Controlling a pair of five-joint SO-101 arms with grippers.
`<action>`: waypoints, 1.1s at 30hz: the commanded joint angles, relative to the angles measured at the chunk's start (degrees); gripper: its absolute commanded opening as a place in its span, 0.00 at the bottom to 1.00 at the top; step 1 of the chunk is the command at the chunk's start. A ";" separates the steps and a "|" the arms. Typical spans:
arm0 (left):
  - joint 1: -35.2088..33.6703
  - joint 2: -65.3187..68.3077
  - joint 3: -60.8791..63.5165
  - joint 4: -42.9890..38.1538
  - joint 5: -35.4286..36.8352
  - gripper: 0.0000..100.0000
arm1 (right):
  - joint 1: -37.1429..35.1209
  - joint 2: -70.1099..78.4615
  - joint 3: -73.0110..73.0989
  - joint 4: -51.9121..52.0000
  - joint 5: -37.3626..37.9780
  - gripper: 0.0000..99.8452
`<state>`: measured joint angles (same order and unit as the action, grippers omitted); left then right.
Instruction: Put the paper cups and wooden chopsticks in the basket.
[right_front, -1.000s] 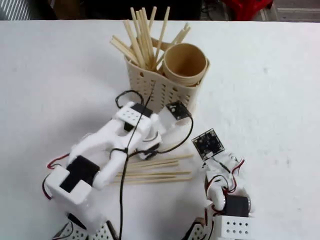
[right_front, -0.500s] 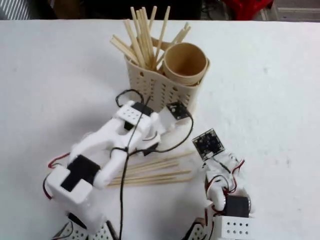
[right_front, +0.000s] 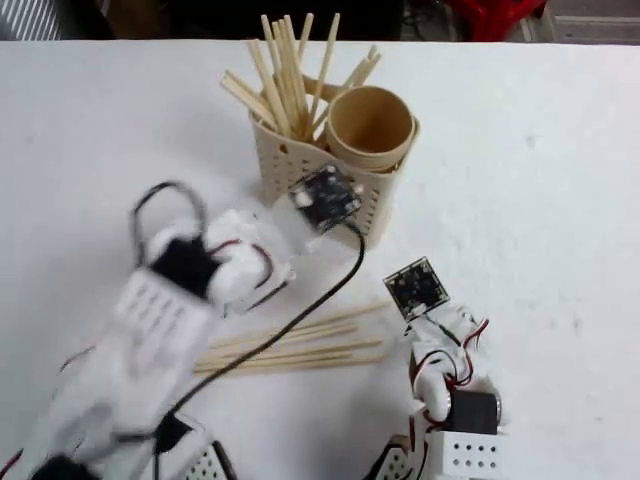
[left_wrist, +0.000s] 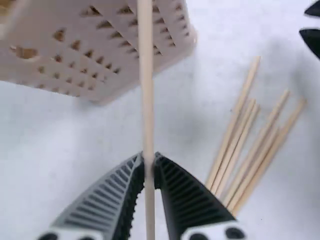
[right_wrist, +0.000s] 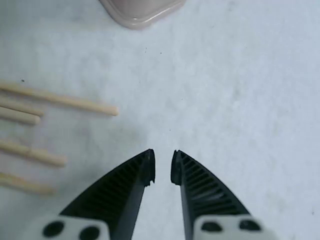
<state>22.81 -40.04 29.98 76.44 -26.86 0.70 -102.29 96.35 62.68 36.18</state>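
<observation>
**One chopstick clamped in the left pincer at the basket; the rest lie loose on the table**

Nearest, the right arm (right_front: 447, 385) sits at the near right edge of the white table (right_front: 540, 180). From above, the arm's own camera board covers its pincer. The wrist view shows the right gripper (right_wrist: 162, 167) hanging over bare table, its tips a narrow gap apart with nothing between them.

Just left of that arm, the loose chopsticks (right_front: 300, 345) lie roughly side by side, fanning slightly (they overlap, so the count is uncertain). A black cable (right_front: 305, 312) crosses over them in the high view and hides part of the bundle.

Beyond them, the left gripper (left_wrist: 149, 167) is clamped on a single chopstick (left_wrist: 146, 95). The stick runs out past the tips toward the basket (left_wrist: 105, 45); whether it touches the wall cannot be told. This grip is plain in the left wrist view, while from above the arm's own body covers it.

Farthest, the basket stands upright near the table's centre. Nested paper cups (right_front: 370, 125) fill its right side, and standing chopsticks (right_front: 285, 80) lean in its left side.
</observation>
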 joint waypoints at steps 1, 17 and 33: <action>-0.22 -9.98 -2.11 -2.29 1.76 0.02 | -0.31 -0.31 0.53 -0.48 0.35 0.07; -7.87 6.46 -22.51 -45.27 26.73 0.02 | -0.31 -0.31 0.53 -0.48 0.35 0.07; -8.22 33.19 -43.43 -40.97 31.47 0.02 | -0.31 -0.31 0.53 -0.48 0.35 0.07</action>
<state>15.16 -7.34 -10.55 35.47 3.56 0.70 -102.29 96.35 62.68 36.18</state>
